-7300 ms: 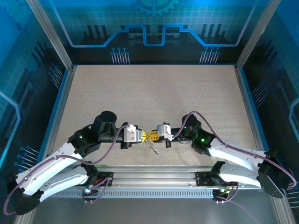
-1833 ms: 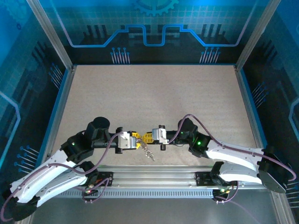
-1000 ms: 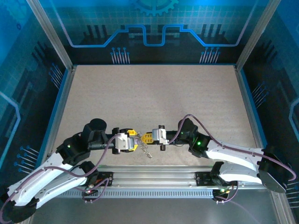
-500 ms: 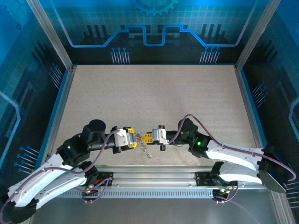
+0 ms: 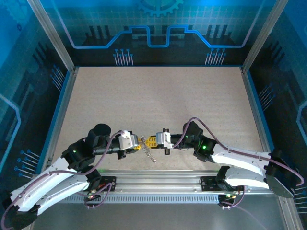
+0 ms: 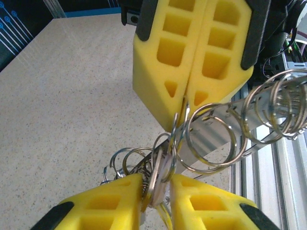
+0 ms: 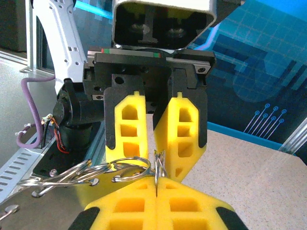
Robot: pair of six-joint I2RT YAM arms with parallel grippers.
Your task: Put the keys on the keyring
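Note:
My right gripper [image 5: 150,142] is shut on the thin metal keyring [image 7: 157,163], pinching it edge-on at the fingertips [image 7: 157,181]. A chain of linked metal rings [image 6: 283,105] hangs from it toward the table [image 5: 149,154]. My left gripper [image 5: 139,143] faces it tip to tip. Its yellow jaws [image 6: 157,189] stand narrow around a flat, pale silver key [image 6: 157,179] that lies against the keyring [image 6: 173,143]. Both pads touch the small bundle of key and rings. No coloured key heads are clear to see.
Both grippers hover well above the speckled tabletop [image 5: 158,100], close to the metal rail [image 5: 158,179] at the near edge. Blue frame walls [image 5: 62,105] bound the table on the left, right and back.
My left gripper has moved slightly left, away from the right gripper, and its jaws have narrowed onto the key. The right gripper has stayed still, shut on the keyring.

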